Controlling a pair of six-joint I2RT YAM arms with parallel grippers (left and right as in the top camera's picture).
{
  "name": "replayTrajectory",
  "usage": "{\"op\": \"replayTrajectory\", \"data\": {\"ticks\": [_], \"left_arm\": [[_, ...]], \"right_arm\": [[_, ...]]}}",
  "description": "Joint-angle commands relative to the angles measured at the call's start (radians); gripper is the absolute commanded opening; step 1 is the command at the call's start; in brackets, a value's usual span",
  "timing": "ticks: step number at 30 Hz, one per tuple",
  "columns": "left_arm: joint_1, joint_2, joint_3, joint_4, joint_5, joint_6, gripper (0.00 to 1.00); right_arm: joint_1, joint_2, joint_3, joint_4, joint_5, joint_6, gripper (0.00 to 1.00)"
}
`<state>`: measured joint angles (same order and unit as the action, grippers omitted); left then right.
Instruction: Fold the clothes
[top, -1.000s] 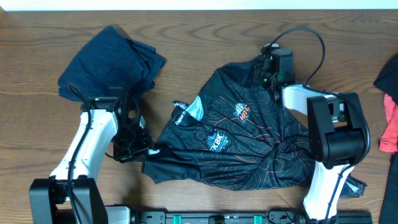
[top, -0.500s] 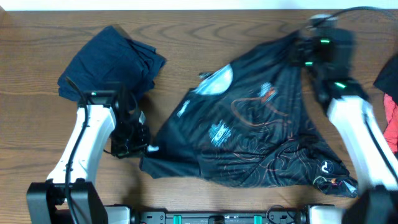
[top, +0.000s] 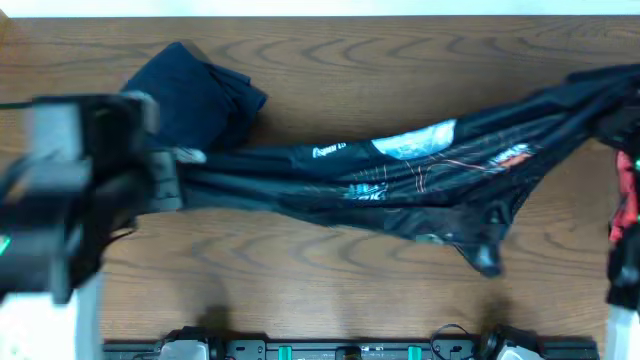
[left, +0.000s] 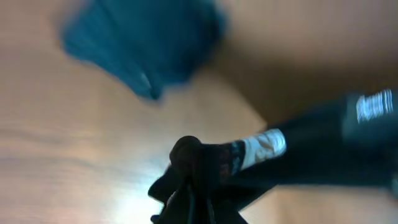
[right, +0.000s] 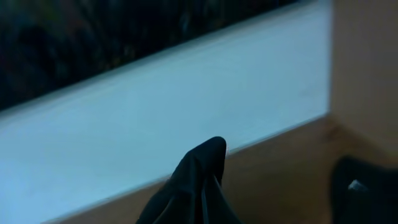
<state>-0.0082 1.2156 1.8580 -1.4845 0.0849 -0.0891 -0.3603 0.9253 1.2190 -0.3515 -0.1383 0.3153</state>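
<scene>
Wooden table (top: 330, 285) beneath stretched black jersey (top: 400, 180); its white lettering (top: 330, 152) blurs unreadably.

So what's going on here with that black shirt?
The left end effector and the right end effector are each shut on one end of the black jersey, with it stretched into a long band above the table. No fold is made yet. A dark blue garment lies bunched at the back left.

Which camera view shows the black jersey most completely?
The overhead view: the black jersey appears there almost whole, stretched from left to right, logos visible. The left wrist view shows only one bunched end with white lettering; the right wrist view only a dark fabric tip.
</scene>
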Motion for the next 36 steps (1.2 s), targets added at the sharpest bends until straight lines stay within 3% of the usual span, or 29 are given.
{"op": "replayTrajectory", "data": {"ticks": [1, 8, 12, 21, 27, 32, 36], "left_arm": [[0.002, -0.047, 0.222, 0.0, -0.167, -0.074, 0.06], [0.001, -0.072, 0.639, -0.006, -0.235, -0.104, 0.06], [0.001, -0.075, 0.743, -0.031, -0.235, -0.104, 0.06], [-0.022, -0.079, 0.746, -0.003, -0.199, -0.035, 0.06], [-0.029, -0.016, 0.663, 0.026, -0.198, -0.008, 0.06], [-0.029, 0.127, 0.573, 0.048, -0.192, -0.008, 0.06], [-0.029, 0.29, 0.558, 0.111, -0.096, 0.056, 0.06]], "right_arm": [[-0.076, -0.04, 0.113, -0.019, 0.019, 0.026, 0.01], [-0.1, -0.028, 0.251, -0.036, 0.161, 0.024, 0.01], [-0.1, -0.024, 0.295, -0.069, 0.175, 0.02, 0.01], [-0.096, -0.024, 0.401, -0.188, 0.269, -0.026, 0.01], [-0.067, 0.009, 0.4, -0.231, 0.212, -0.025, 0.01], [-0.063, 0.134, 0.4, -0.282, 0.076, -0.025, 0.01], [-0.063, 0.315, 0.4, -0.283, -0.034, -0.026, 0.01]]}}
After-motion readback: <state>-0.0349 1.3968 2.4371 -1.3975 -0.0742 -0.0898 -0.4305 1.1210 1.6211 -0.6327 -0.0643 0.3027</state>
